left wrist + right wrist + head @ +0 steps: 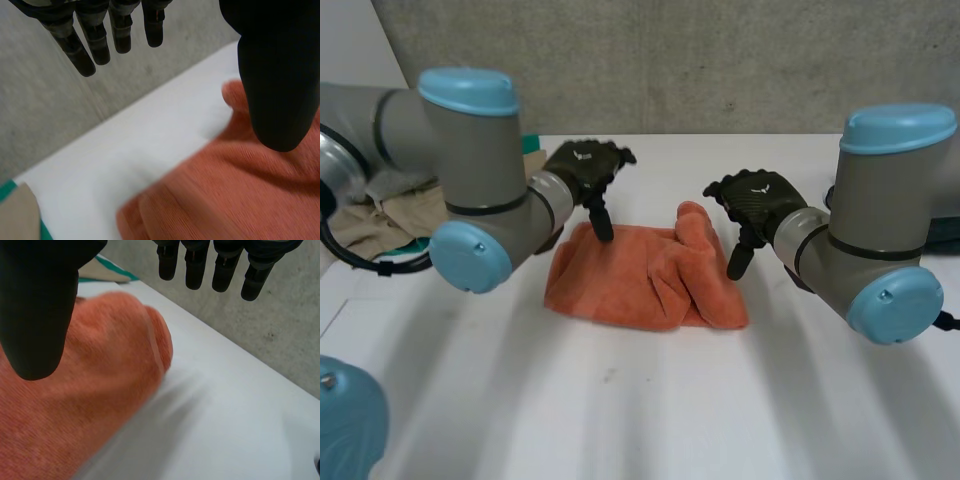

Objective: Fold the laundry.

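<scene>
White bench (pixel 620 400), grey wall (pixel 670 60): an orange towel (pixel 630 285) lies mid-bench, rumpled and seemingly only part folded.
The left hand (pixel 582 165) hangs over its far left corner and the right hand (pixel 755 200) beside its right end, the 2 relaxed, gripping nothing. Beige clothes (pixel 375 215) wait at the left, and nothing blocks the way.

Left arm (pixel 470 150): bent at the elbow, wrist angled inward.
Left hand (pixel 585 168): fingers straight, thumb pointing down, holding nothing.
Right arm (pixel 890 200): bent likewise, wrist angled inward.
Right hand (pixel 757 200): fingers straight, thumb down, gripping nothing.
</scene>
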